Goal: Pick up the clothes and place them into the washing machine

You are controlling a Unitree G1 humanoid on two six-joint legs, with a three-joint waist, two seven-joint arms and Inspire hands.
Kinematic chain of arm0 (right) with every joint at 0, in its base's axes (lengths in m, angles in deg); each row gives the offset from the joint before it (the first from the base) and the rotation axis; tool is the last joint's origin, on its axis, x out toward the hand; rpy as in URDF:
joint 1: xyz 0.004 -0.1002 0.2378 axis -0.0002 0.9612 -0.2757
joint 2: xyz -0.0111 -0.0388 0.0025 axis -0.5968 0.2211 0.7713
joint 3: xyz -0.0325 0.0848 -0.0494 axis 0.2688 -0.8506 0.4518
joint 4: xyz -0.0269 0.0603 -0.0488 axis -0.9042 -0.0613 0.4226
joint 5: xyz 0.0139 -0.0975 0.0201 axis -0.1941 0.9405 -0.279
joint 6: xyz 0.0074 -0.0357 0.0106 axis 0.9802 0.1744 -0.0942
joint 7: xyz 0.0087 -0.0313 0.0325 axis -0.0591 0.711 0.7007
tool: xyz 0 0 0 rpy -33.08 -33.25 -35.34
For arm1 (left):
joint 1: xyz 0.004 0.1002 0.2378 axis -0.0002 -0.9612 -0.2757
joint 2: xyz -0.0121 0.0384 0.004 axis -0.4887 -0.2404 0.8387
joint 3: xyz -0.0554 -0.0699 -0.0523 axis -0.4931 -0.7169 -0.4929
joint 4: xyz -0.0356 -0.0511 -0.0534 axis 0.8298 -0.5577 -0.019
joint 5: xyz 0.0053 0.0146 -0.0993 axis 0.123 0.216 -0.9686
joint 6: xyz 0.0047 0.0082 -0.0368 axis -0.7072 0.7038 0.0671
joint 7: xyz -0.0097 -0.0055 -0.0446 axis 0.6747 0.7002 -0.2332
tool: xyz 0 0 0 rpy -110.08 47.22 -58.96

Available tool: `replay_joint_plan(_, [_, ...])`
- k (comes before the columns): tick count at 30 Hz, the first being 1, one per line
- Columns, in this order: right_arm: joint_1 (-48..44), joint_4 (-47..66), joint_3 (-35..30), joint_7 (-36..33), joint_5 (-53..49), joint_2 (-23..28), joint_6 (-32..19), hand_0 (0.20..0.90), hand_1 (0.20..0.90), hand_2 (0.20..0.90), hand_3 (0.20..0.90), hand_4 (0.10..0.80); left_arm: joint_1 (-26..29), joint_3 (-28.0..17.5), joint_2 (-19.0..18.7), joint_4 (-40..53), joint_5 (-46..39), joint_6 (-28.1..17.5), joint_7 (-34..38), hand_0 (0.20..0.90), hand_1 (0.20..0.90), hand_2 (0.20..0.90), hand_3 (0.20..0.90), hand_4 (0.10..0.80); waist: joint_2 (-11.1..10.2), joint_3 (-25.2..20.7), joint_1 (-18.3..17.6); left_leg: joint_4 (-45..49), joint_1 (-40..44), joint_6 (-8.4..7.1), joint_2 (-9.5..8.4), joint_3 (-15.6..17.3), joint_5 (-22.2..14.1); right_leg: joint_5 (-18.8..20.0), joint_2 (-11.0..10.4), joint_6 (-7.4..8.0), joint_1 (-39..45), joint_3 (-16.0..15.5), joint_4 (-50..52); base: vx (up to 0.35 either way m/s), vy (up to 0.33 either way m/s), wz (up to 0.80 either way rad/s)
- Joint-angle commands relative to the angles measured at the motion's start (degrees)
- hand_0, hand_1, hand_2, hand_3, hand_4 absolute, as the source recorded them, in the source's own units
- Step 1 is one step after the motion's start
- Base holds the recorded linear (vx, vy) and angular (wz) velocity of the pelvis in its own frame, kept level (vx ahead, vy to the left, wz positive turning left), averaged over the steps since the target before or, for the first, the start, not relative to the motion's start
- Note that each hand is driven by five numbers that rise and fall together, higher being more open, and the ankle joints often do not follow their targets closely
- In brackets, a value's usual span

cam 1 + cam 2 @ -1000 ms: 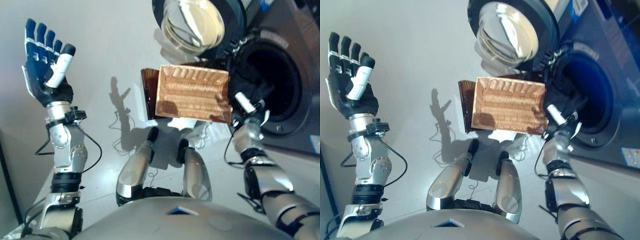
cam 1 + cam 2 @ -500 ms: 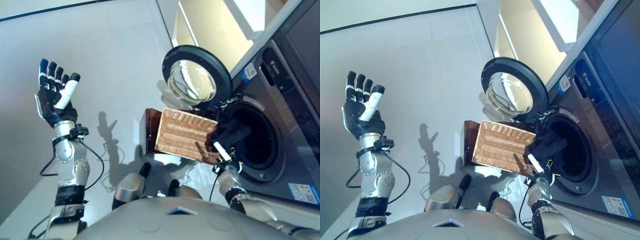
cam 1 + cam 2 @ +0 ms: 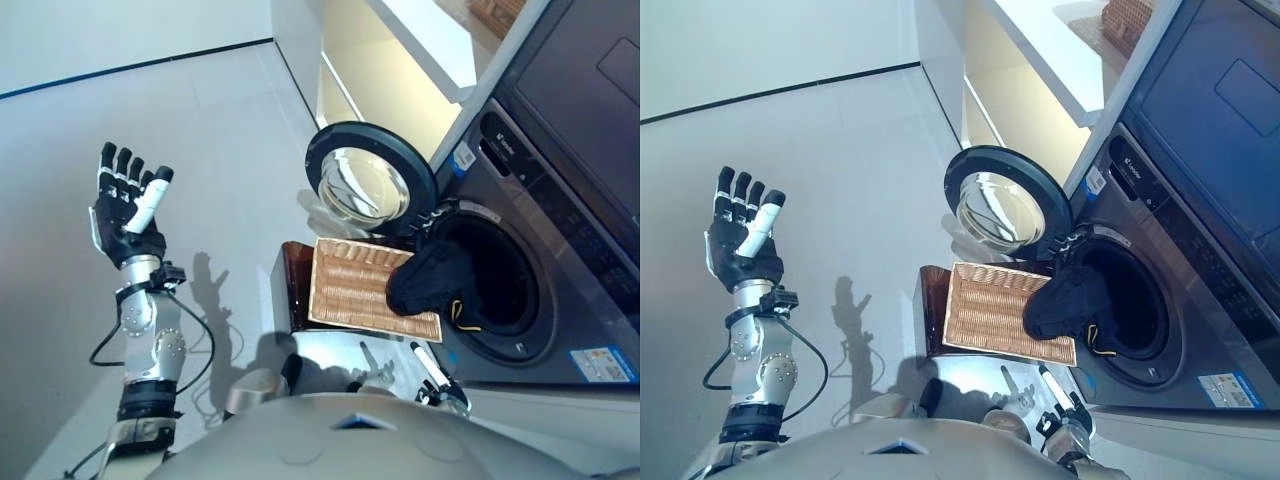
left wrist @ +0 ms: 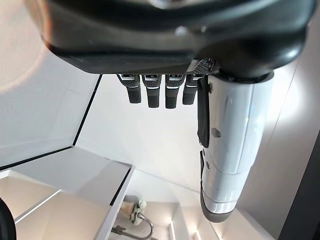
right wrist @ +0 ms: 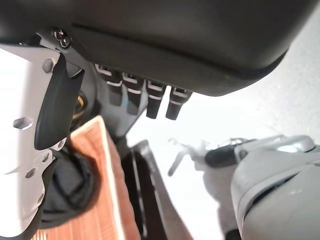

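Fingers [image 3: 118,168] of our left hand [image 3: 124,215] stand straight and spread, raised over the floor [image 3: 200,130] and holding nothing. Our right hand [image 3: 1060,405] sits low by the washing machine [image 3: 560,230]; its fingers [image 5: 150,97] look straight and empty in its wrist view.

We count 1 wicker basket [image 3: 350,290] on a dark brown box before the machine, and 1 bundle of dark clothes [image 3: 432,280] draped over the basket's corner nearest the drum opening [image 3: 500,290], apart from both hands. The bundle hangs at the opening's lip; how far it reaches inside we cannot tell. The rest of the basket shows bare weave. The machine's 1 round door [image 3: 368,182] stands swung open.
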Motion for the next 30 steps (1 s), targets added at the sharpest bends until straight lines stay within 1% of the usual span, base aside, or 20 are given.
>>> replay_joint_plan(1, [-3.12,2.69,0.79,-1.07,1.35,2.5,-2.31,0.9,0.9,0.9,0.9,0.8,2.42,-1.17,-1.83,4.55,0.92,-3.79,-2.16,0.9,0.9,0.9,0.9,0.8,0.74,-1.91,1.41,-0.4,0.33,-2.07,0.59,0.85,-2.85,2.96,-1.59,1.43,-4.35,1.85,8.38,-0.049,0.04,-0.14])
replay_joint_plan(2, [-3.42,3.95,1.75,-0.84,1.23,2.16,-2.84,0.9,0.9,0.9,0.9,0.8,2.12,-0.82,-1.96,4.25,1.12,-3.57,-2.3,0.9,0.9,0.9,0.9,0.8,1.03,-1.67,1.15,-0.24,0.32,-2.11,1.08,0.86,-2.32,1.34,0.61,0.72,-4.58,2.5,9.69,-0.068,0.024,-0.12])
replay_joint_plan(3, [-3.71,5.7,3.12,-0.97,1.11,1.86,-3.58,0.9,0.9,0.9,0.9,0.8,2.44,-0.05,-2.26,3.33,1.4,-3.42,-2.18,0.9,0.9,0.9,0.9,0.8,0.86,-1.23,0.19,-0.01,0.24,-2.27,1.25,0.52,-1.58,-1.07,5.91,-1.03,-4.93,6.47,10.96,-0.052,0.013,-0.06])
replay_joint_plan(4, [-3.7,5.7,3.12,-0.97,1.11,1.86,-3.58,0.9,0.9,0.9,0.9,0.8,2.44,-0.04,-2.27,3.33,1.4,-3.42,-2.18,0.9,0.9,0.9,0.9,0.8,0.84,-1.21,0.21,-0.01,0.28,-2.27,1.23,0.54,-1.61,-1.13,5.89,-1.03,-4.92,6.49,11.01,-0.049,-0.002,0.05])
replay_joint_plan(5, [-2.46,7.58,4.62,-0.75,-0.03,1.59,-4.72,0.9,0.9,0.9,0.9,0.8,3.16,0.87,-2.69,1.53,1.2,-3.32,-2.26,0.9,0.9,0.9,0.9,0.8,0.03,-0.96,-1.32,0.14,-0.45,-2.49,0.25,-0.94,-0.25,-1.9,11.82,-2.62,-4.84,14.12,7.62,-0.069,-0.005,0.08])
replay_joint_plan(6, [-1.22,9.13,6.04,-1.0,1.13,1.87,-5.23,0.9,0.9,0.9,0.9,0.8,3.79,2.03,-2.84,-0.32,1.95,-3.08,-2.12,0.9,0.9,0.9,0.9,0.8,-0.36,-0.34,-1.87,0.61,-1.2,-2.91,-0.47,-2.17,0.24,-1.24,12.77,-3.22,-5.15,16.85,7.13,-0.117,-0.026,0.44])
replay_joint_plan(8, [-0.08,11.94,7.25,-1.02,2.13,1.89,-5.47,0.9,0.9,0.9,0.9,0.8,3.35,2.59,-2.97,-2.61,6.7,-2.38,-0.91,0.9,0.9,0.9,0.9,0.8,-1.23,-0.31,-2.07,0.82,-2.31,-3.63,-0.89,-3.48,1.02,0.33,12.36,-4.17,-3.87,17.43,3.09,-0.129,-0.098,0.9])
replay_joint_plan(12, [0.6,15.03,7.91,-1.97,4.58,3.48,-5.76,0.9,0.9,0.9,0.9,0.8,2.36,4.71,-2.4,-10.17,9.89,-0.58,-0.98,0.9,0.9,0.9,0.9,0.8,-1.55,-0.33,-2.02,2.7,-5.92,-4.82,-0.31,-4.02,1.7,3.75,11.15,-4.05,-1.37,16.82,-4.74,-0.094,-0.118,0.42])
replay_joint_plan(15, [1.29,16.75,8.24,-1.91,5.2,3.92,-5.69,0.9,0.9,0.9,0.9,0.8,2.01,5.2,-2.03,-13.5,10.38,-0.07,-0.91,0.9,0.9,0.9,0.9,0.8,-1.47,-0.48,-2.63,2.31,-7.07,-5.37,-0.2,-4.62,2.53,4.19,10.96,-4.24,-0.76,15.76,-6.93,-0.107,-0.06,0.5])
replay_joint_plan(16, [1.44,17.45,8.15,-2.01,5.65,4.28,-5.68,0.9,0.9,0.9,0.9,0.8,2.35,5.61,-1.91,-14.85,10.73,0.48,-0.7,0.9,0.9,0.9,0.9,0.8,-1.61,-0.13,-3.26,2.87,-8.46,-5.64,0.15,-2.83,2.74,4.33,10.48,-4.16,-0.68,14.71,-7.44,-0.1,0.022,0.39])
replay_joint_plan(18, [1.36,20.24,7.42,-2.51,5.6,5.18,-6.46,0.9,0.9,0.9,0.9,0.8,2.99,6.31,-1.64,-16.51,11.52,1.04,-0.51,0.9,0.9,0.9,0.9,0.8,-2.2,1.69,-5.64,6.23,-11.13,-5.62,3.46,10.6,0.9,4.24,8.72,-3.56,-1.05,12.0,-6.88,-0.158,0.032,0.64])
replay_joint_plan(19, [1.32,20.24,7.4,-2.52,5.6,5.18,-6.45,0.9,0.9,0.9,0.9,0.8,3.04,6.31,-1.63,-16.53,11.52,1.03,-0.51,0.9,0.9,0.9,0.9,0.8,-2.16,1.55,-5.56,6.33,-11.43,-5.66,3.55,10.67,0.96,4.4,8.8,-3.56,-1.34,12.09,-6.87,-0.237,0.002,1.07])
replay_joint_plan(20, [1.78,21.99,8.04,-3.39,7.45,5.55,-6.37,0.9,0.9,0.9,0.9,0.8,3.76,8.07,-1.82,-19.2,12.0,0.94,-1.76,0.9,0.9,0.9,0.9,0.8,-3.21,2.58,-8.18,11.57,-10.58,-6.0,8.63,22.66,-1.64,5.07,6.67,-3.53,-2.31,8.38,-6.63,-0.165,-0.009,0.89])
replay_joint_plan(21, [1.79,22.02,8.04,-3.43,7.49,5.53,-6.35,0.9,0.9,0.9,0.9,0.8,3.8,8.08,-1.82,-19.29,12.0,0.87,-1.78,0.9,0.9,0.9,0.9,0.8,-3.16,2.62,-8.25,11.93,-10.69,-6.03,8.69,22.55,-1.89,5.03,6.72,-3.54,-2.21,8.28,-6.66,-0.17,0.004,0.61])
replay_joint_plan(22, [1.62,21.31,7.9,-3.68,8.6,5.73,-6.21,0.9,0.9,0.9,0.9,0.8,3.78,8.65,-1.85,-20.07,13.03,0.63,-1.94,0.9,0.9,0.9,0.9,0.8,-3.82,2.86,-8.68,15.23,-10.06,-5.7,8.93,22.33,-4.22,5.03,5.57,-3.61,-1.65,7.48,-6.62,-0.025,0.006,0.84])
replay_joint_plan(23, [1.43,22.29,7.94,-3.97,9.92,6.17,-5.91,0.9,0.9,0.9,0.9,0.8,3.77,8.93,-1.78,-21.14,13.06,0.79,-1.97,0.9,0.9,0.9,0.9,0.8,-4.42,2.85,-8.97,18.27,-9.65,-5.36,8.39,22.45,-6.26,4.91,4.73,-3.75,-1.4,6.5,-6.16,-0.022,0.017,0.84])
replay_joint_plan(24, [1.28,23.16,7.98,-4.18,10.95,6.37,-5.64,0.9,0.9,0.9,0.9,0.8,3.84,8.81,-1.89,-21.56,13.08,0.99,-1.99,0.9,0.9,0.9,0.9,0.8,-4.49,2.47,-9.01,17.21,-8.91,-5.19,8.07,22.46,-6.25,4.82,4.7,-3.71,-1.54,6.18,-5.81,0.02,0.019,0.91])
replay_joint_plan(26, [1.31,26.29,8.73,-4.48,14.08,7.33,-5.16,0.9,0.9,0.9,0.9,0.8,3.07,8.46,-1.58,-21.2,12.72,0.96,-2.05,0.9,0.9,0.9,0.9,0.8,-3.8,1.51,-9.32,12.14,-5.15,-4.03,6.5,22.59,-7.43,4.07,5.54,-3.28,-1.19,5.97,-5.23,0.08,0.065,0.22])
replay_joint_plan(27, [1.23,28.3,9.81,-4.45,16.54,7.7,-4.93,0.9,0.9,0.9,0.9,0.8,2.74,8.46,-1.34,-20.89,13.14,0.95,-1.72,0.9,0.9,0.9,0.9,0.8,-3.34,1.13,-8.97,9.09,-3.52,-3.82,5.99,21.71,-6.29,3.91,6.29,-3.05,-1.59,5.91,-3.93,0.087,0.073,0.04])
replay_joint_plan(30, [-0.14,30.15,11.21,-5.14,19.72,8.78,-4.18,0.9,0.9,0.9,0.9,0.8,3.12,8.45,-1.87,-20.29,12.59,1.28,-1.75,0.9,0.9,0.9,0.9,0.8,-3.69,1.56,-8.17,8.41,-2.82,-3.14,5.77,20.88,-6.78,3.61,6.93,-2.18,-3.53,5.56,1.46,0.034,0.022,0.04])
